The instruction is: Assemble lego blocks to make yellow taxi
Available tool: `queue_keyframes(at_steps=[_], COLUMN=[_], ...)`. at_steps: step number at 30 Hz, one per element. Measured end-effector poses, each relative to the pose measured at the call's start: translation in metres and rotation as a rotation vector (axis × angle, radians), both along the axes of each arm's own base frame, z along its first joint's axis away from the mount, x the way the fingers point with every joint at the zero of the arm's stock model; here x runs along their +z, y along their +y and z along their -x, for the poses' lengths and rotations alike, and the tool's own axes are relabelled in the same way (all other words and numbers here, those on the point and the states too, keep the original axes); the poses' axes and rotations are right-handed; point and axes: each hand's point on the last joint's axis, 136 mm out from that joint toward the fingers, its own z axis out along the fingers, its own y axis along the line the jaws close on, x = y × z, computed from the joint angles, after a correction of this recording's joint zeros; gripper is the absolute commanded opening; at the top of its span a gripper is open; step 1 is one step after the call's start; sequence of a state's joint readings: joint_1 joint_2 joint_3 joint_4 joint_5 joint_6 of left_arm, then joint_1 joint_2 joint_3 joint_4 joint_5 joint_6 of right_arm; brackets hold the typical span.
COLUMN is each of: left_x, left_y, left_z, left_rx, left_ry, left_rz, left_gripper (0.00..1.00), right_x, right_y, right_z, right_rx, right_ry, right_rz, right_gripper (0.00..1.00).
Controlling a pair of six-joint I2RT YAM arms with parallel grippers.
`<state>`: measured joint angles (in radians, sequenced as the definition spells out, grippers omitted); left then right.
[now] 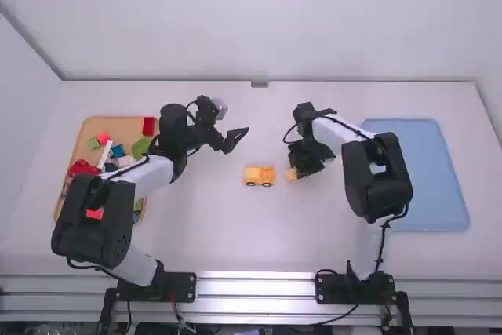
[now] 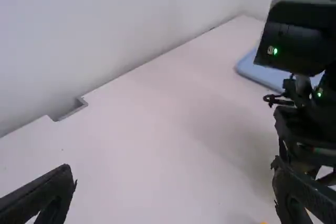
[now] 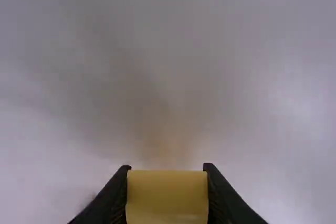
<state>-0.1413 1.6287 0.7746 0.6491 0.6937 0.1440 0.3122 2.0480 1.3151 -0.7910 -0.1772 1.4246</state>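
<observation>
Fingers, left gripper (image 1: 238, 140): spread wide, with nothing between them; both tips stand well apart in the left wrist view.
Fingers, right gripper (image 1: 296, 169): closed on a yellow block (image 3: 167, 198), one finger against each of two opposite sides, as the right wrist view shows.
Yellow vehicle (image 1: 260, 176): on the white table (image 1: 212, 233), near the middle, upright on dark wheels (image 1: 251, 184); neither gripper touches it.
Yellow block, position: low over the table or at its surface, which of the two cannot be told; near the vehicle, on its right-hand side in the high view, and apart from it.
Left gripper, position: above the table, farther from the arm bases than the vehicle and slightly to its left in the high view.
Tan tray (image 1: 118, 124): at the left of the table, partly behind the left arm (image 1: 141, 178); it holds loose pieces in several colours, among them a red block (image 1: 149, 125) at the far right corner, a blue block (image 1: 118, 151) and green pieces (image 1: 141, 147).
Blue tray (image 1: 430, 174): flat on the table at the right, beyond the right arm (image 1: 376, 174).
</observation>
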Motion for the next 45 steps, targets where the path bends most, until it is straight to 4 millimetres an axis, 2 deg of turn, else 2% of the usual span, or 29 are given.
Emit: queue_keyframes(at_steps=[6,8,9,10,14,15,16,17,18,19,23,27,29,32,35,37,39,40,42,45], left_x=[0.0,0.0,0.0,0.0,0.0,0.0,0.0,0.0,0.0,0.0,0.0,0.0,0.0,0.0,-0.001,-0.002,-0.005,-0.009,-0.013,-0.023], left_y=[0.0,0.0,0.0,0.0,0.0,0.0,0.0,0.0,0.0,0.0,0.0,0.0,0.0,0.0,0.0,0.0,0.002,0.003,0.004,0.011], left_z=[0.0,0.0,0.0,0.0,0.0,0.0,0.0,0.0,0.0,0.0,0.0,0.0,0.0,0.0,0.0,0.0,0.0,0.0,0.001,-0.002], left_rx=[0.0,0.0,0.0,0.0,0.0,0.0,0.0,0.0,0.0,0.0,0.0,0.0,0.0,0.0,0.0,0.003,0.014,0.022,0.027,0.078], left_ry=[0.0,0.0,0.0,0.0,0.0,0.0,0.0,0.0,0.0,0.0,0.0,0.0,0.0,0.001,0.003,0.01,0.024,0.042,0.057,0.099], left_rz=[0.0,0.0,0.0,0.0,0.0,0.0,0.0,0.0,0.0,0.0,0.0,0.0,0.0,0.0,0.0,-0.002,-0.008,-0.013,-0.018,-0.044], left_gripper=[0.99,0.99,0.99,0.99,0.99,0.99,0.99,0.99,0.99,0.99,0.99,0.99,0.99,0.99,0.99,0.99,0.99,0.99,0.99,0.99], right_x=[-0.011,-0.011,-0.01,-0.01,-0.01,-0.009,-0.009,-0.009,-0.009,-0.008,-0.007,-0.004,0.003,0.026,0.058,0.089,0.106,0.12,0.131,0.15], right_y=[-0.004,-0.005,-0.005,-0.006,-0.01,-0.011,-0.012,-0.012,-0.012,-0.012,-0.008,-0.008,-0.011,-0.014,-0.017,-0.018,-0.021,-0.026,-0.032,-0.047], right_z=[0.012,0.008,0.007,0.007,0.005,0.005,0.004,0.004,0.004,0.004,0.005,0.017,0.028,0.025,0.01,-0.011,-0.027,-0.045,-0.061,-0.094], right_rx=[-0.185,-0.224,-0.235,-0.253,-0.288,-0.298,-0.306,-0.315,-0.316,-0.318,-0.296,-0.287,-0.274,-0.233,-0.154,-0.018,0.104,0.25,0.388,0.708], right_ry=[0.067,0.067,0.069,0.075,0.083,0.085,0.089,0.092,0.094,0.096,0.103,0.155,0.212,0.244,0.22,0.135,0.047,-0.057,-0.143,-0.3], right_rz=[0.007,-0.004,-0.009,-0.014,-0.024,-0.028,-0.032,-0.037,-0.043,-0.049,-0.08,-0.078,-0.064,-0.065,-0.089,-0.117,-0.113,-0.084,-0.034,0.115], right_gripper=[0.02,0.09,0.15,0.26,0.33,0.51,0.58,0.77,0.91,0.98,0.98,0.98,0.98,0.98,0.98,0.98,0.98,0.98,0.98,0.98])
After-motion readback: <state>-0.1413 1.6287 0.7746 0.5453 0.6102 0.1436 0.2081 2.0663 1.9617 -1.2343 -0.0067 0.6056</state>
